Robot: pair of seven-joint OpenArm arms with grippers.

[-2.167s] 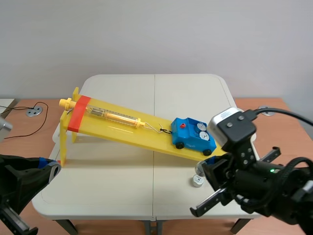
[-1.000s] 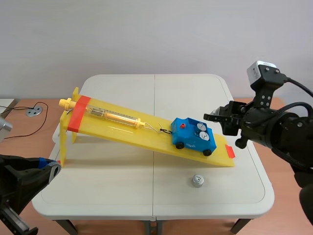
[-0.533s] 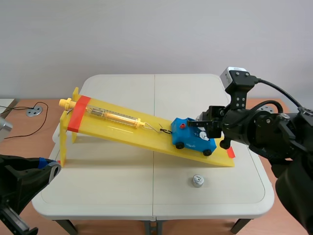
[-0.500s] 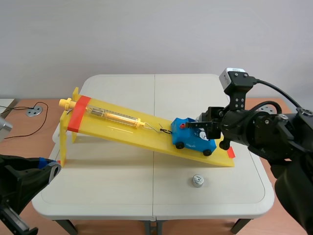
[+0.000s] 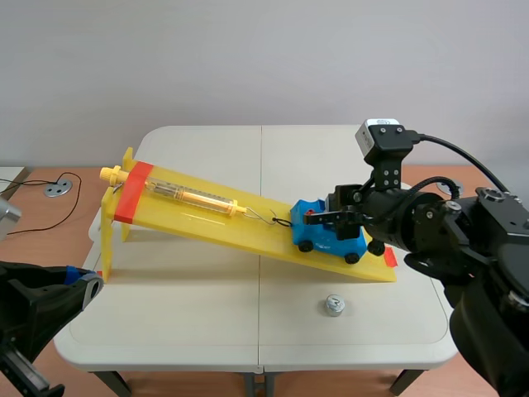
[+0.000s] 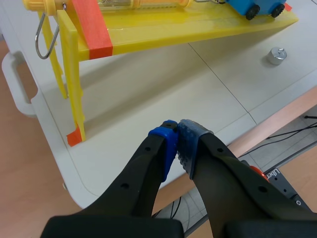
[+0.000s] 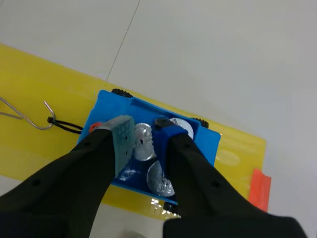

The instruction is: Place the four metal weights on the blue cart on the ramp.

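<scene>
White counter (image 5: 182, 298) under a plain grey wall carries the long yellow plastic ramp (image 5: 207, 217), and the small blue toy cart (image 5: 318, 241) sits near the ramp's low end. Over the last couple of seconds we have watched the right arm lift away from the counter's near right part, swing across and come down over the cart. Its right gripper (image 7: 143, 130) now has its fingers inside the cart's tray, opening on either side of a small round silver metal weight (image 7: 142, 139). Beside it in the tray lie two other silver weights (image 7: 158, 181) (one is half hidden behind a finger). We judge this to be the third weight being seated, now being let go. One knobbed silver weight (image 5: 333, 305) is left on the counter, just below the ramp's low end, so one more trip should follow. Our left gripper (image 6: 177, 133) hangs low by the counter's near left edge, fingers pressed together on nothing.
</scene>
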